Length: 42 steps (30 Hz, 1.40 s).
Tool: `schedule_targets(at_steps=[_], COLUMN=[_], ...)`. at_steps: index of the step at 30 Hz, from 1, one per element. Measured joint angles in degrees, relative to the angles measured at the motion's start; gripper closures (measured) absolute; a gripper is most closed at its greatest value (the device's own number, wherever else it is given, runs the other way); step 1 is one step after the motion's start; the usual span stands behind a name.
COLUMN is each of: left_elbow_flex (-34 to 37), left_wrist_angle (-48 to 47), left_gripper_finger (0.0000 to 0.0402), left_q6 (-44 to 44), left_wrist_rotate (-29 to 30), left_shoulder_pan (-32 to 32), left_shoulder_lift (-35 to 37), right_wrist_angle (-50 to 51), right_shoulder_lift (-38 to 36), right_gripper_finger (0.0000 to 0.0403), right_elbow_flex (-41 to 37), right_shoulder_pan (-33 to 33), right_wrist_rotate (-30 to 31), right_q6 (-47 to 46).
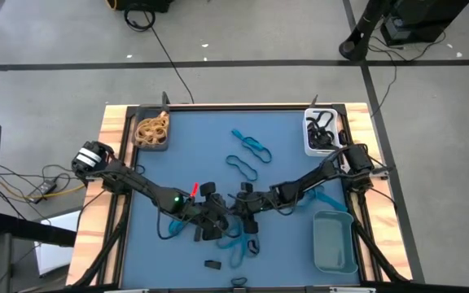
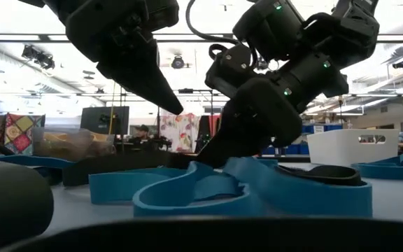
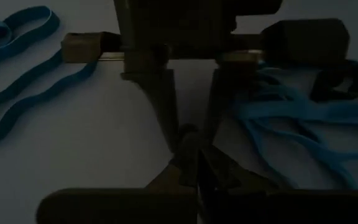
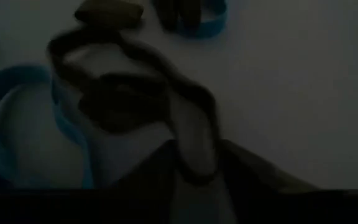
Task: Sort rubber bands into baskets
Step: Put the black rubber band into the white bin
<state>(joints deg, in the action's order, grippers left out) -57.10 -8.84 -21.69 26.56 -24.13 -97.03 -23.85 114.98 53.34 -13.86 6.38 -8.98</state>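
Rubber bands (image 1: pixel 236 236) are lying tangled at the table's front centre, between my 2 grippers. My left gripper (image 1: pixel 210 218) is pressing its fingers together, empty. My right gripper (image 4: pixel 194 163) is closing around a black band (image 4: pixel 129 93); neighbouring blue loops (image 4: pixel 17 112) risk snagging and lifting too.

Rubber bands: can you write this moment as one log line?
left pincer: shut, waiting mid-table | right pincer: pinching black rubber band | tan bands in dark basket | teal basket: no bands seen
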Motion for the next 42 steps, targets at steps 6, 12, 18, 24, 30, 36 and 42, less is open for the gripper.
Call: schedule_targets(at_steps=[6,12,18,24,30,36,42], left_elbow_flex=[0.0,0.0,0.0,0.0,0.0,0.2,0.2], left_wrist_angle=[-0.4,-2.7,-5.7,-5.7,-4.3,-4.3,-4.1], left_gripper_finger=[0.0396,0.0396,0.0396,0.0396,0.0396,0.0396,0.0396], left_q6=[-0.1,-2.3,-6.0,-10.0,-10.0,-10.0,-9.9], left_wrist_rotate=[0.0,0.0,0.0,-0.5,-0.5,-0.3,-0.1], left_shoulder_pan=[0.0,0.0,0.0,0.0,0.0,0.0,0.0], left_shoulder_lift=[0.0,0.0,0.0,-0.1,-0.1,-0.1,-0.2], right_wrist_angle=[0.3,8.1,23.4,38.1,56.9,77.8,96.1], right_shoulder_lift=[-0.6,-5.8,-16.8,-28.0,-38.3,-46.8,-51.4], right_gripper_finger=[0.0384,0.0386,0.0386,0.0386,0.0387,0.0387,0.0387], right_elbow_flex=[0.0,-0.1,-0.1,-0.1,-0.1,-0.1,-0.1], right_shoulder_pan=[0.3,0.1,-0.8,-1.4,-1.0,2.3,7.1], right_wrist_rotate=[-2.4,8.1,22.5,34.7,44.6,47.0,50.6], right_q6=[-0.1,-1.3,-1.9,-5.1,-12.2,-27.7,-42.9])
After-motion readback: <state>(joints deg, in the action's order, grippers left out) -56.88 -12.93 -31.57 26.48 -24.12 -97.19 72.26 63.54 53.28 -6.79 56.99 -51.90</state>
